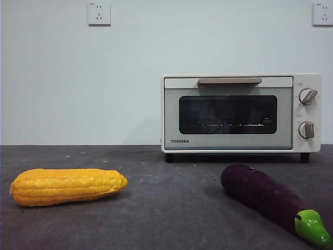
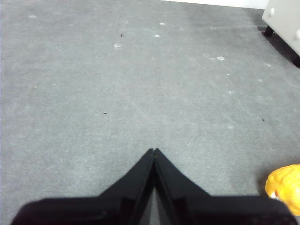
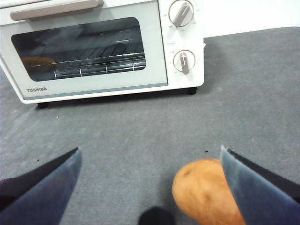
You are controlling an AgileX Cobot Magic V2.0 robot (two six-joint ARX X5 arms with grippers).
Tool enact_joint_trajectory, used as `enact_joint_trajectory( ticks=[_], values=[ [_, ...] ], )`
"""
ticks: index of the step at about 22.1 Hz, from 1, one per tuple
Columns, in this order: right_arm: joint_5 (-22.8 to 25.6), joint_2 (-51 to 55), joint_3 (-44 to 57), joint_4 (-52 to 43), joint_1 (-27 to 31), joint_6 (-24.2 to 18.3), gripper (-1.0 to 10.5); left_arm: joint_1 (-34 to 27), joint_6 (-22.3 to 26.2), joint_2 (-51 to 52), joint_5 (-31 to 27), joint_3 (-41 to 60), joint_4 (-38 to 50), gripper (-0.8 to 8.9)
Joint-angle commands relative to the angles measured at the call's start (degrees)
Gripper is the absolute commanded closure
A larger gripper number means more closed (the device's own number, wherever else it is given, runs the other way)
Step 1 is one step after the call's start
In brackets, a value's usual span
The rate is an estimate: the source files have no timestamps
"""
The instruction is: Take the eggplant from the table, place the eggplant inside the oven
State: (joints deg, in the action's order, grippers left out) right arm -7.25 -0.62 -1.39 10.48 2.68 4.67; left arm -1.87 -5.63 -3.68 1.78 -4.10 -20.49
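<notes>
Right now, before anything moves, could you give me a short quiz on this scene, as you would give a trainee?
1. True or false: the oven door is open.
2. What lies on the table in front of the oven, its green cap toward the front camera? A a banana; B the eggplant; C a carrot.
3. Fill in: the left gripper hangs over bare table with its jaws ____.

Key: 1 false, the door is closed with its handle at the top; 2 B; 3 shut.
</notes>
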Motion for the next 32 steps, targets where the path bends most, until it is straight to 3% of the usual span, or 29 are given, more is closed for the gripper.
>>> enact_joint_trajectory(
  ticks=[1, 7, 11, 19, 27, 32],
  values=[
    [0.13, 0.09, 0.20, 0.24, -0.04, 1.92, 4.5, -0.20, -0.48, -0.07, 0.17, 0.37, 1.64, 8.17],
    [-0.26, 0.09, 0.20, 0.11, -0.04, 7.37, 4.5, -0.20, -0.83, -0.07, 1.55, 0.35, 5.20, 8.17],
    [-0.33, 0.09, 0.15, -0.11, -0.04, 7.80, 4.5, -0.20, -3.78, -0.07, 5.86, 0.26, 8.04, 8.18],
    [0.44, 0.09, 0.13, 0.66, -0.04, 7.80, 4.5, -0.20, -4.98, -0.09, 8.70, -0.17, 9.42, 8.18],
    [-6.86, 0.09, 0.13, -0.52, -0.04, 9.55, 4.5, -0.20, -5.14, -0.66, 12.15, -3.93, 8.87, 8.19],
    [-7.98, 0.09, 0.13, -0.17, -0.04, 11.65, 4.5, -0.20, -5.09, -3.32, 12.15, -6.99, 8.52, 8.19]
  ],
)
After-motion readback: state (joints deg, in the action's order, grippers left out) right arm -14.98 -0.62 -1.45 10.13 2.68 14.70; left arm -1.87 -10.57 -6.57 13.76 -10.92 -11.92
